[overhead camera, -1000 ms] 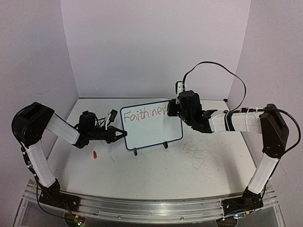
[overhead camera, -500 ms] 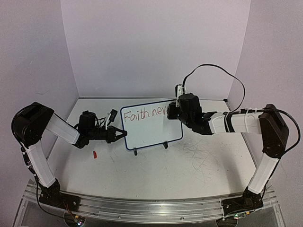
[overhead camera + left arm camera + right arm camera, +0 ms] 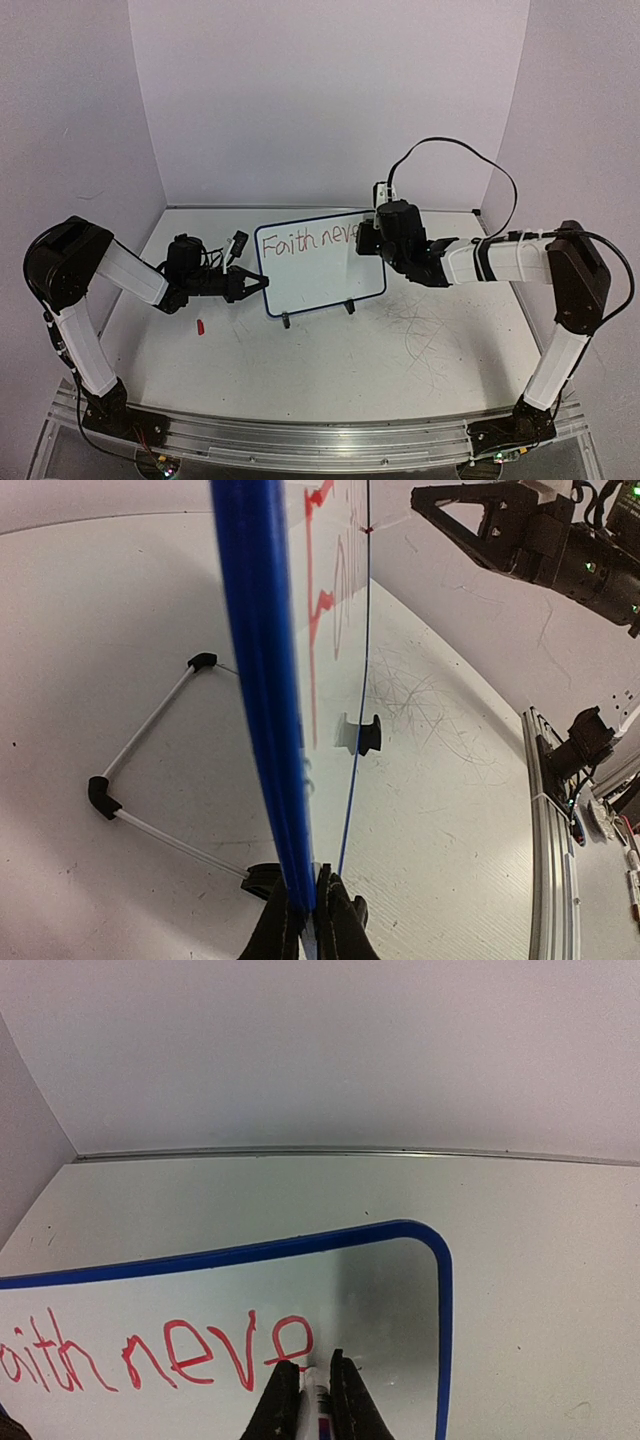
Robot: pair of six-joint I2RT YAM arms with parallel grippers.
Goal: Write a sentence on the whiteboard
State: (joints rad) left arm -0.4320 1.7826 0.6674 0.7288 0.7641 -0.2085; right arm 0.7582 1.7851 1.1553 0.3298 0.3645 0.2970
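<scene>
Top external: upright whiteboard (image 3: 320,275), long axis left to right.

The white table (image 3: 330,380) fills the lower half of the frame, with thin dark scribbles (image 3: 425,335) right of the middle. The whiteboard (image 3: 320,280) stands on it at the centre, on two black feet (image 3: 286,321). A small red piece (image 3: 201,326) lies lower left of the board.
</scene>
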